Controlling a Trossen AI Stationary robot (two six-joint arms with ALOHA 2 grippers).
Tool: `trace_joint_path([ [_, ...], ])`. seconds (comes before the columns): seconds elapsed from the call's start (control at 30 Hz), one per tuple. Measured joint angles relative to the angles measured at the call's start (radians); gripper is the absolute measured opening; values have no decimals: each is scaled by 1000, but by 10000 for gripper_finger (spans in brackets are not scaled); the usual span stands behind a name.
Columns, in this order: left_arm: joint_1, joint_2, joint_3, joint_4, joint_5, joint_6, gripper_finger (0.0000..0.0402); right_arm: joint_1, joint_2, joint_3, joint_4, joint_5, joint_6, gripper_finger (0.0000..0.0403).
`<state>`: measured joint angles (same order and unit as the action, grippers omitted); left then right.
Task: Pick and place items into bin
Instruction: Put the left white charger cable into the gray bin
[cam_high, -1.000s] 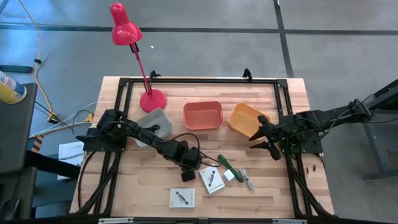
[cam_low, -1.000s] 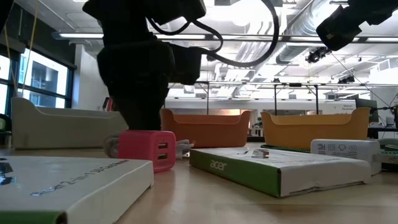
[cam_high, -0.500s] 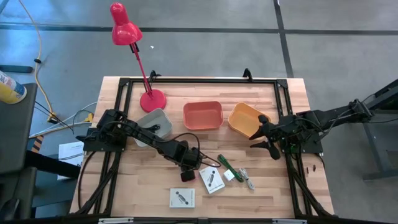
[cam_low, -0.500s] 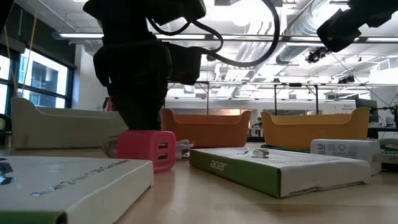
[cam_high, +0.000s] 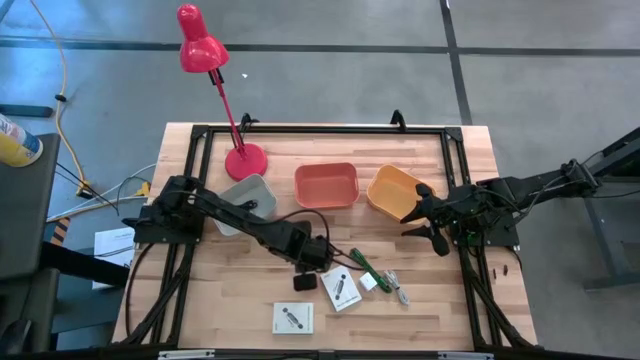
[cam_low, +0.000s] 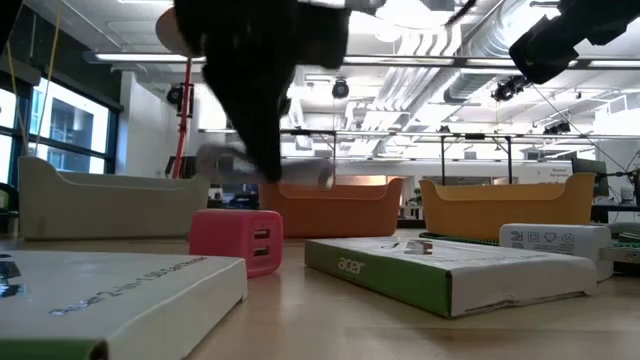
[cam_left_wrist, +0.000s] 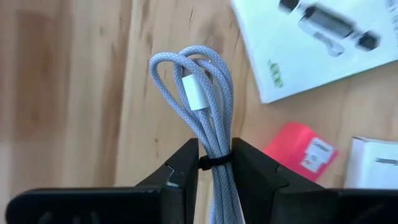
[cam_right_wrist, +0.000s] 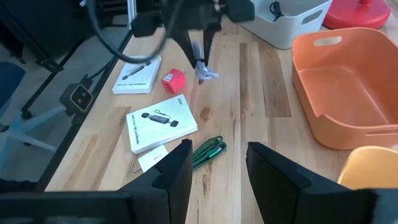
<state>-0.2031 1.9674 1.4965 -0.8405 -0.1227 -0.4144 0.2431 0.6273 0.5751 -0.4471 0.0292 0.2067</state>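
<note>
Above table centre | left gripper (cam_left_wrist: 214, 163) clamped a coiled grey cable (cam_left_wrist: 202, 118) | right gripper (cam_right_wrist: 217, 163) open, idle | green-edged box (cam_low: 440, 270) read "acer"

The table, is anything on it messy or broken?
Nothing looks broken or spilled. The two white boxes lie at different angles, loosely scattered with the pink charger and green cable. The left gripper holds a coiled grey cable off the table.

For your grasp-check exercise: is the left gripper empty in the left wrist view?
No. The left gripper is clamped on a bundled grey braided cable, lifted above the wooden table.
</note>
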Motion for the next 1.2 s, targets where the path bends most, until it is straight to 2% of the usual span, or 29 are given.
trace_joint_path([
  [0.57,0,-2,412,-511,-160,0,76,0,0,0,2,4,48,142],
  [0.7,0,-2,480,-614,-202,6,76,0,0,0,3,52,69,142],
  [0.87,1,-2,517,-737,-235,41,76,0,0,0,4,113,85,142],
  [1.03,6,-14,513,-730,-283,78,76,0,1,0,14,182,126,142],
  [1.2,29,-34,513,-731,-308,111,76,0,1,0,15,208,178,142],
])
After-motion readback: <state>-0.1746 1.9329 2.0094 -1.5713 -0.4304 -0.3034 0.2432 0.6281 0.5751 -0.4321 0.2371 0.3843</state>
